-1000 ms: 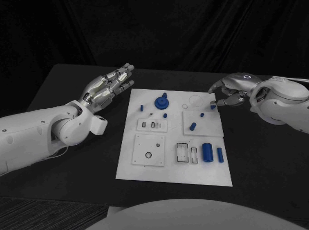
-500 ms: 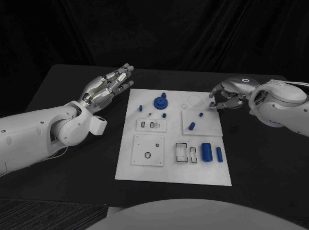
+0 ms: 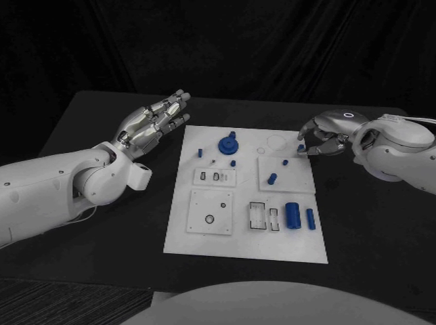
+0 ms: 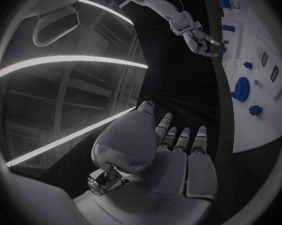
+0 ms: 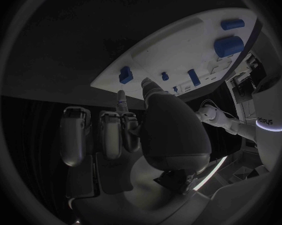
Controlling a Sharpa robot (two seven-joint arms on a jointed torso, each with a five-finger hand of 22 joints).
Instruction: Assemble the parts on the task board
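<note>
The white task board [image 3: 210,237] lies in the middle of the table with blue parts on it: a gear [image 3: 228,143], a cylinder [image 3: 292,215] and several small pieces. My right hand [image 3: 321,137] hovers at the board's far right edge, fingers curled down around a small blue piece [image 3: 300,147]. In the right wrist view that piece [image 5: 125,75] stands on the board [image 5: 178,45] just beyond one fingertip [image 5: 120,96] and the thumb; I cannot tell whether they touch it. My left hand [image 3: 156,121] floats left of the board, open and holding nothing, its fingers [image 4: 181,137] straight.
Recessed white plates with slots sit on the board's near half [image 3: 210,211]. The black table [image 3: 374,223] stretches on both sides. In the left wrist view the gear [image 4: 241,88] and a small blue piece [image 4: 255,110] lie on the board [image 4: 266,130].
My right hand has shifted slightly toward me and its fingertips have closed in around the small blue piece at the board's edge. The left arm has stayed still.
</note>
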